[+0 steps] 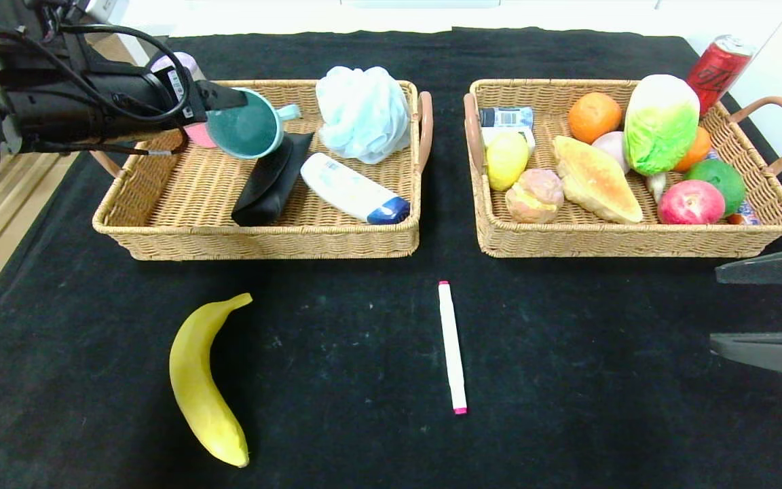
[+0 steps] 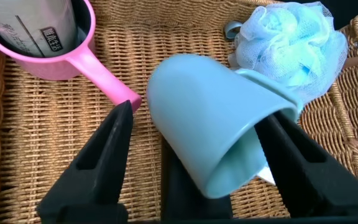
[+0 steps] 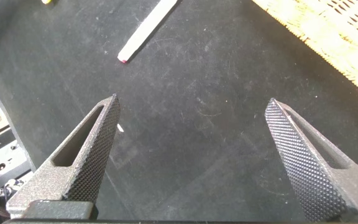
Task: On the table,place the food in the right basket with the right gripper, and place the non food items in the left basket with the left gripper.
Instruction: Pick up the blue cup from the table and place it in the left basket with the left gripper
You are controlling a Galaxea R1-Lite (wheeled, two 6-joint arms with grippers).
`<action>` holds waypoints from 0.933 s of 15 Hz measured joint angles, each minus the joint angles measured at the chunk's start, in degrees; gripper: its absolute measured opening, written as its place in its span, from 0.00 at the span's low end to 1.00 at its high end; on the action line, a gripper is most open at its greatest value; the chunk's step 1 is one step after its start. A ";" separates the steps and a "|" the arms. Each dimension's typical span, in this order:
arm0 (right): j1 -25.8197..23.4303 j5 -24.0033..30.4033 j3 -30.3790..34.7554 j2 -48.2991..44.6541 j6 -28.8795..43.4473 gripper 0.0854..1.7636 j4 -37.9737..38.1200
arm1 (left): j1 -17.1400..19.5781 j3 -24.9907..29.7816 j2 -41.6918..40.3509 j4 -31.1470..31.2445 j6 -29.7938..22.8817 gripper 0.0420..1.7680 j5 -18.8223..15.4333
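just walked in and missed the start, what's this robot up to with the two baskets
It is sorting items into two wicker baskets. The left claw is over the left basket with a teal cup between its fingers, which look spread, so the cup may be just released. A bath pouf, a lotion tube and a black case already lie there. The right basket holds fruit and bread. The right claw hovers open over the cloth. A banana and a marker remain on the table.

Two woven wicker baskets, left (image 1: 160, 224) and right (image 1: 635, 241), table (image 1: 337, 367) covered in matt black cloth, smooth glossy teal cup (image 2: 216, 124), fluffy mesh bath sponge (image 1: 362, 112), shiny metal can (image 1: 717, 68), right claw (image 3: 197, 155) fingers (image 3: 92, 149) finely textured
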 joint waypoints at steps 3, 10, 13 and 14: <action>0.05 0.00 0.00 0.05 0.00 0.97 0.02 | 0.16 1.05 -1.83 2.69 0.20 0.84 0.17; 0.85 -2.19 0.22 0.22 -0.02 0.97 -0.10 | 0.52 1.27 -8.11 13.69 0.99 0.92 0.45; 1.45 -2.36 0.40 0.24 -0.02 0.97 -0.15 | 0.24 1.16 -10.37 20.22 1.93 0.93 0.48; 1.49 -2.40 0.41 0.24 -0.02 0.97 -0.17 | -0.13 0.94 -11.03 22.65 2.12 0.94 0.54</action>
